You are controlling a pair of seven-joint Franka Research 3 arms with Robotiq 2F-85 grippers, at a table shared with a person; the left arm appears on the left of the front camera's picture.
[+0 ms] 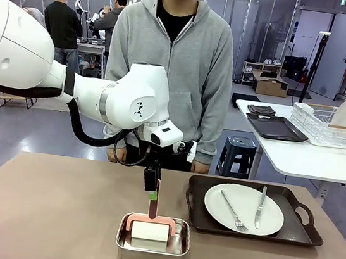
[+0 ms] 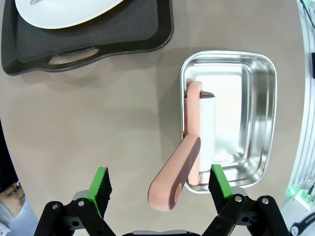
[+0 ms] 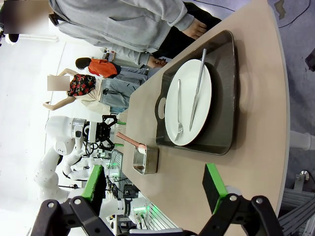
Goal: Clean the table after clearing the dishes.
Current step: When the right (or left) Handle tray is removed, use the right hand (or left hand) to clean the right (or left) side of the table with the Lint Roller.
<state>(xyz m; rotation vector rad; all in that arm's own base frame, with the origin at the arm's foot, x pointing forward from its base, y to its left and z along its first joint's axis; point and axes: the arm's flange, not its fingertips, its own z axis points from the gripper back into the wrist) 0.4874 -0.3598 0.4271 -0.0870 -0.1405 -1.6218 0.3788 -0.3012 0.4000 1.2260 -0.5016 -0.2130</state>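
One white plate point(image 1: 243, 199) with a fork point(image 1: 233, 211) and a knife point(image 1: 260, 207) lies in the dark handled tray point(image 1: 299, 234) at the right of the brown table point(image 1: 40, 214). My left gripper point(image 1: 150, 193) hangs open over a steel pan point(image 1: 151, 252) that holds a white roller point(image 1: 150, 231). In the left wrist view the roller's pink handle point(image 2: 174, 179) rises between the spread green pads point(image 2: 101, 184), which stand apart from it. My right gripper point(image 3: 155, 184) is open and empty, high and well back from the plate point(image 3: 186, 98) and tray point(image 3: 224, 83).
A person in a grey hoodie stands at the table's far edge, a hand point(image 1: 200, 167) hanging just behind the tray. The pan point(image 2: 261, 98) sits near the front edge, left of the tray point(image 2: 123, 34). Bare tabletop spreads to the left.
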